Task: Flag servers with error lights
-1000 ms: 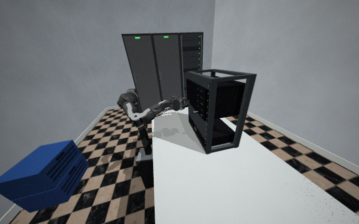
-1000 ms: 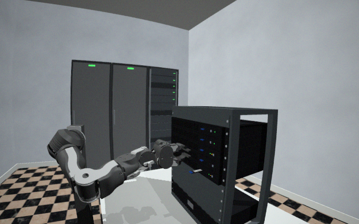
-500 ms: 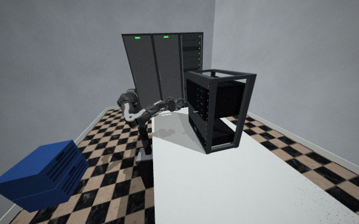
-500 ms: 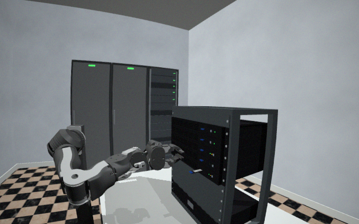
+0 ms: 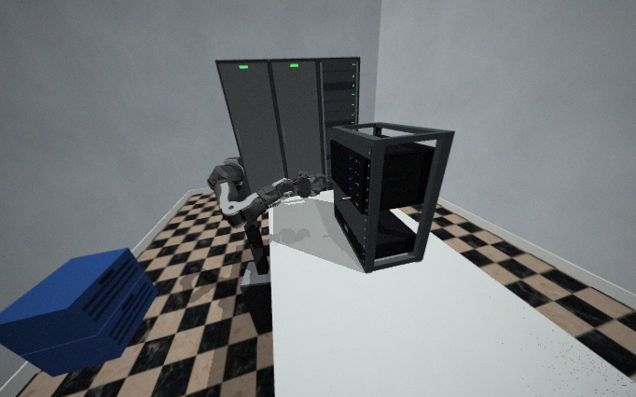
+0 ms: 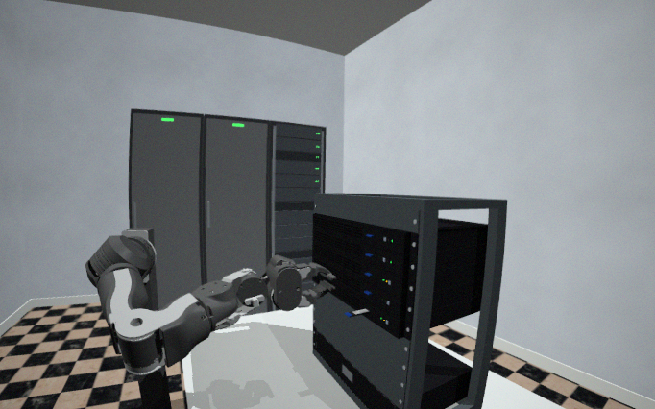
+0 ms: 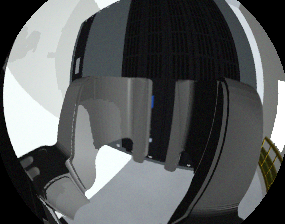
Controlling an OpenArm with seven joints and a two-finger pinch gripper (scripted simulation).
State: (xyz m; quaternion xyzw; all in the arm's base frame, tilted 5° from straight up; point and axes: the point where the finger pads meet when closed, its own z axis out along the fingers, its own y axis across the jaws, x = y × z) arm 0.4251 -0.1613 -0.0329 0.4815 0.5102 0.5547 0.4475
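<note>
The rack (image 5: 376, 212) (image 6: 425, 284) (image 7: 105, 55) stands upright with several stacked black servers. The third server's yellow light (image 6: 386, 281) and the bottom server's yellow light (image 6: 383, 320) show beside green ones. The bottom information tag (image 5: 344, 198) (image 6: 355, 312) sticks out; the upper four blue tag ends sit close to the front. I see no locate button lit blue. My gripper (image 5: 331, 182) (image 6: 333, 282) (image 7: 162, 124) is nearly closed, with a narrow empty gap, in front of the servers, left of the tags. In the wrist view a blue tag end (image 7: 152, 102) shows beyond the gap.
The rack stands on a white table (image 5: 360, 335). Tall dark cabinets (image 5: 254, 118) (image 6: 167, 193) stand behind. A blue box (image 5: 39, 306) is at the left in the top view. The protruding bottom tag is below and right of the gripper in the exterior view.
</note>
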